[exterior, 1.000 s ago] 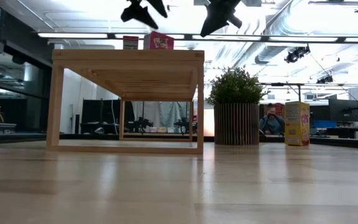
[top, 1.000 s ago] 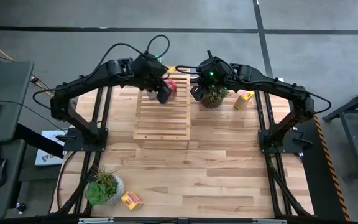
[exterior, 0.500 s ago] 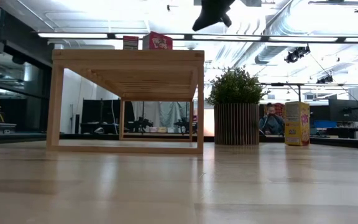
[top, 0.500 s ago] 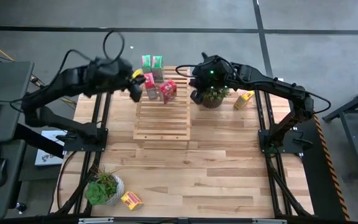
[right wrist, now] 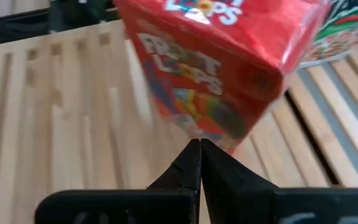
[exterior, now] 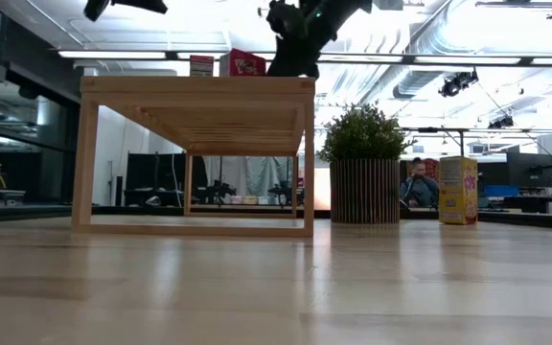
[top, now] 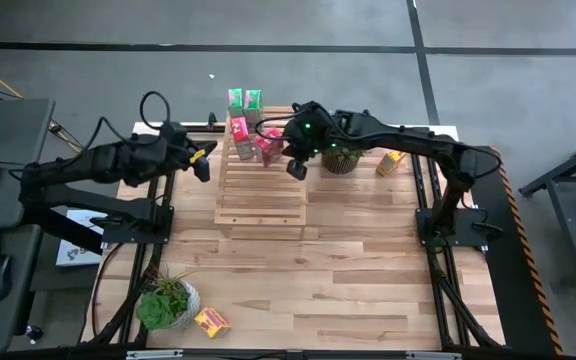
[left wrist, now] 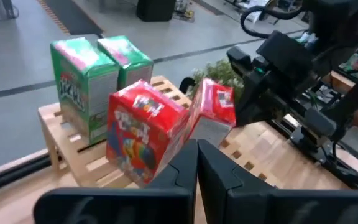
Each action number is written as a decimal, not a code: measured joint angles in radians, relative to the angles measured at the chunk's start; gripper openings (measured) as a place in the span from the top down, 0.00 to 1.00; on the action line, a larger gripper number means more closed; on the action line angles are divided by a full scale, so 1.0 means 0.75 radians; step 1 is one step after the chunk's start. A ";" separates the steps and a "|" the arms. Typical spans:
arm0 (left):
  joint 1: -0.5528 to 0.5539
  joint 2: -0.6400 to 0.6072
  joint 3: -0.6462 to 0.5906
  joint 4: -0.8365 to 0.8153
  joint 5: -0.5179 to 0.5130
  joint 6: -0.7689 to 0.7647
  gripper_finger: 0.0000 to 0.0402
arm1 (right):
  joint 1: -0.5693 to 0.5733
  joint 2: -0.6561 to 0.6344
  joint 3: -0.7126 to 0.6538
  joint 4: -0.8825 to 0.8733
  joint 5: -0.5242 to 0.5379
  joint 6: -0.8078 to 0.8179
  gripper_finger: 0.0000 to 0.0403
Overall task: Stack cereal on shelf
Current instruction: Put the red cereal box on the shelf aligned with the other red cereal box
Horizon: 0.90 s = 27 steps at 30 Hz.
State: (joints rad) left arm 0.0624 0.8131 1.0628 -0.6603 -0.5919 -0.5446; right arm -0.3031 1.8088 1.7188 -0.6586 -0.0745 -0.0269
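Two green cereal boxes (top: 245,98) stand at the far end of the slatted shelf (top: 261,190). Two red boxes (top: 239,134) (top: 271,147) stand just nearer on it. My right gripper (top: 294,166) is shut, over the shelf's right side, its tips right at the tilted red box (right wrist: 216,56). My left gripper (top: 201,160) is shut and empty, off the shelf's left side; its wrist view shows all these boxes (left wrist: 143,134). One yellow box (top: 393,159) stands on the table right of a plant. Another yellow box (top: 211,321) lies at the near left. My right gripper's shut fingertips (right wrist: 199,149) are at the lower edge of the right red box's printed face (right wrist: 225,134), coming from the table's near right side. I cannot tell whether they touch it. The box stands on the shelf's slats.
A potted plant (top: 343,155) stands just right of the shelf's far end, under my right arm. A second plant (top: 166,303) stands at the near left corner. The shelf's near half (top: 260,205) is bare slats. The room lies beyond the table.
My left gripper has drawn back from the red boxes on the shelf toward the table's left edge. My right gripper has gone from above the plant toward the table's left, over the shelf, and down to the right red box.
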 joint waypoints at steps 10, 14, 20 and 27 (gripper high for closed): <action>0.004 0.027 -0.012 -0.009 0.001 -0.003 1.00 | -0.037 0.007 0.000 0.174 0.059 0.040 1.00; 0.004 0.042 -0.012 -0.010 0.009 -0.003 1.00 | -0.060 0.019 0.000 0.252 0.054 0.097 1.00; 0.004 0.057 -0.012 -0.010 0.055 -0.003 1.00 | -0.070 0.045 0.000 0.291 0.061 0.098 1.00; 0.004 0.055 -0.012 -0.040 0.084 -0.003 1.00 | -0.083 0.018 0.000 0.145 0.059 0.076 1.00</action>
State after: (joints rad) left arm 0.0650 0.8546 1.0534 -0.6906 -0.5286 -0.5465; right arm -0.3654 1.8223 1.7191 -0.5501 -0.0298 0.0303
